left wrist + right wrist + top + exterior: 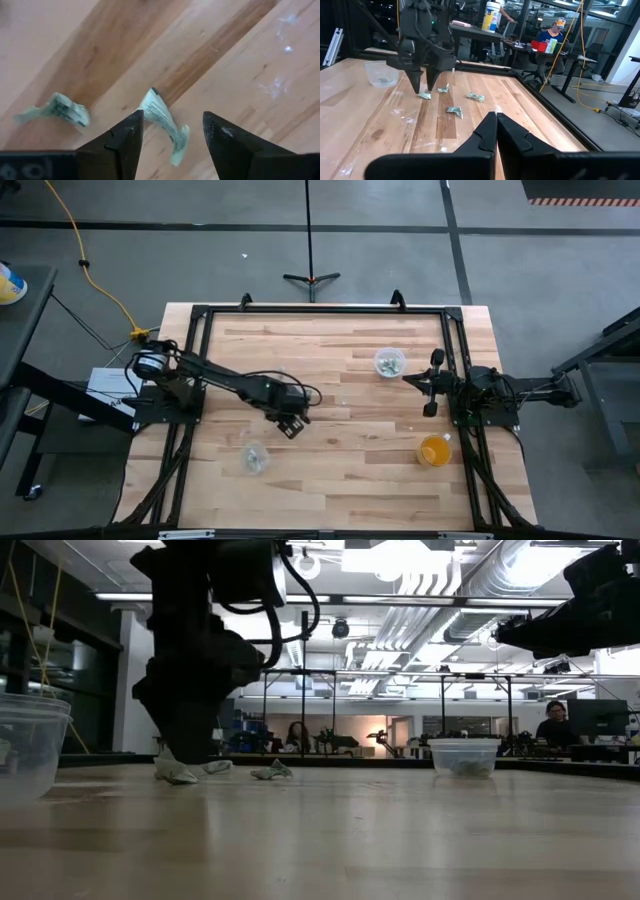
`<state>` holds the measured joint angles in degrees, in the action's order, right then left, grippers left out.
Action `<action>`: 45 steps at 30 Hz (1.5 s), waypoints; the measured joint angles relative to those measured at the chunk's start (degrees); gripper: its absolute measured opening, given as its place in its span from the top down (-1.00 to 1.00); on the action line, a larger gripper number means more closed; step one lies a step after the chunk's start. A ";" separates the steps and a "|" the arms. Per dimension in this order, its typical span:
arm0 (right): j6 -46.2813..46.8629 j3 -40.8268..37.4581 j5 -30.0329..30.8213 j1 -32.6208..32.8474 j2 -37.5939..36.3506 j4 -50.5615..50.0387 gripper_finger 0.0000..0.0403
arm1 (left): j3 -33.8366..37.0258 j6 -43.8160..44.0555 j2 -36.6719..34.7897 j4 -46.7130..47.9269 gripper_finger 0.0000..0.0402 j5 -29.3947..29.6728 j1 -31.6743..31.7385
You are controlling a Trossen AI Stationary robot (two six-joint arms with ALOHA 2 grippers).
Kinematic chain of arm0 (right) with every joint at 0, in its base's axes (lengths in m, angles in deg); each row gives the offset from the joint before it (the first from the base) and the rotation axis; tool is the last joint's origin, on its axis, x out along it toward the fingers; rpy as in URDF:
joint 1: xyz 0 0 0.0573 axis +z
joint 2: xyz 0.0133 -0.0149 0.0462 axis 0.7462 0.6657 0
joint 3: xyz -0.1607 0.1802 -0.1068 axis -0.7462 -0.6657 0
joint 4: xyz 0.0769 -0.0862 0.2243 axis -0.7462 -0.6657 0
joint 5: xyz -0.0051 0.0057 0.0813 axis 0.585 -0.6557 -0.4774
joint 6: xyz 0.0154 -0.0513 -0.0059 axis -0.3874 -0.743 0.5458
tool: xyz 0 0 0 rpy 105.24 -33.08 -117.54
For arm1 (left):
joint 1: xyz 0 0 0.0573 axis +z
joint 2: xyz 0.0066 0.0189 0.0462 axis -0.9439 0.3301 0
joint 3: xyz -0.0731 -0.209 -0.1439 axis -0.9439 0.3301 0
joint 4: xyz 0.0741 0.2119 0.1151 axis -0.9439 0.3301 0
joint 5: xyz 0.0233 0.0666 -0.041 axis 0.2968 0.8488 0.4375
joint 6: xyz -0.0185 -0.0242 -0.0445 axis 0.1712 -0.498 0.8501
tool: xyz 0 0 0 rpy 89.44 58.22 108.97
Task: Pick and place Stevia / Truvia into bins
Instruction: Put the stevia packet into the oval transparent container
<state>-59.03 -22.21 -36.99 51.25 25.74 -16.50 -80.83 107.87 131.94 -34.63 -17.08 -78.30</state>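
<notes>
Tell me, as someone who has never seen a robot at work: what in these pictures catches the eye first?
The left gripper, open and low over the middle of the wooden table, straddles a crumpled green-and-white sweetener packet, with another packet lying beside it. A clear cup stands toward the table's far side, an orange cup by the right arm, whose right gripper waits shut at the table's right edge.

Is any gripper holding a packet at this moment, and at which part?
Nothing is held. The left gripper is open around a packet on the table; the right gripper is shut and empty.
</notes>
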 joint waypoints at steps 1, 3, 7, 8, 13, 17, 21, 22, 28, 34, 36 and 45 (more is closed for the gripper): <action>0.00 0.00 0.00 0.00 0.01 -0.02 0.98 | -0.04 0.08 0.28 -0.07 -0.19 -0.14 -0.02; 0.00 0.00 0.00 0.02 0.01 0.00 0.98 | 0.03 0.27 0.45 0.87 -0.19 -0.35 0.06; 0.02 0.00 -0.02 0.01 0.01 0.02 0.99 | -0.03 0.54 3.28 0.84 -0.19 0.99 0.05; 0.02 0.00 -0.08 0.00 0.02 0.00 0.99 | -0.10 0.61 4.24 0.93 -0.19 1.38 0.04; 0.16 -0.03 -1.40 0.01 0.32 0.11 0.97 | -0.48 0.23 7.34 0.24 -0.18 1.77 0.04; 1.45 -0.04 -2.41 0.00 0.47 0.02 0.98 | -0.42 -1.36 7.49 -0.01 -0.03 1.57 -0.04; 1.51 -0.04 -3.64 0.02 0.47 -0.04 1.00 | -0.19 -3.03 6.82 0.48 0.25 0.86 -0.02; 1.53 -0.04 -3.94 0.01 0.47 -0.04 1.00 | -0.15 -3.58 6.52 0.73 0.34 0.69 0.04; 1.53 -0.04 -4.33 0.00 0.47 -0.06 1.00 | 0.16 -9.98 3.57 0.70 0.84 1.13 -0.58; 1.55 -0.04 -4.40 0.02 0.46 -0.09 0.98 | -4.42 -9.33 -1.20 6.21 0.72 5.26 -6.64; 1.53 -0.04 -4.39 0.02 0.47 -0.08 0.99 | -6.64 -8.80 -1.82 8.91 0.70 7.37 -10.05; 1.31 -0.04 -4.70 0.02 0.47 -0.39 0.97 | -12.90 7.66 -2.71 16.07 0.83 10.46 -23.72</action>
<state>-57.72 -22.26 -41.68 51.27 26.21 -16.89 -93.73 115.53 129.22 -18.56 -6.62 -102.02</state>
